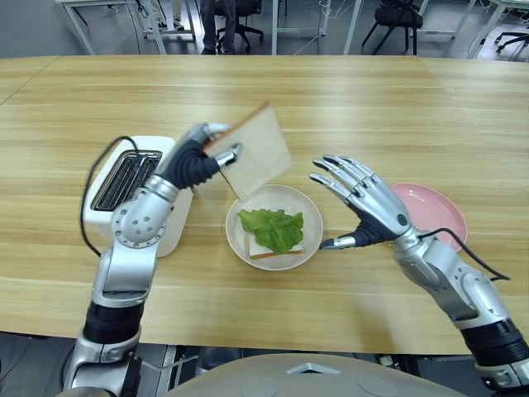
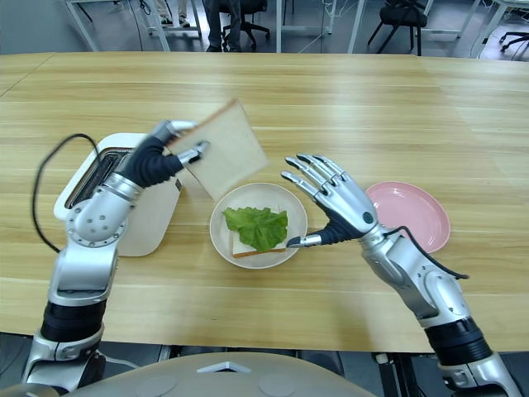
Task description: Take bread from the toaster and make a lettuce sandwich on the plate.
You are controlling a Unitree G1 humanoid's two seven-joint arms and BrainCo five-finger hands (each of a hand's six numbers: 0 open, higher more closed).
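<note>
My left hand is shut on a slice of bread, holding it tilted in the air just above the far left rim of the cream plate. On that plate lies another bread slice with a green lettuce leaf on top. The white toaster stands to the left of the plate, its slots facing up. My right hand hovers open just right of the plate, fingers spread, its thumb near the rim.
A pink plate sits to the right, partly behind my right hand. My left arm's black cable loops at the toaster's left side. Chairs and table legs stand beyond the far edge of the wooden table.
</note>
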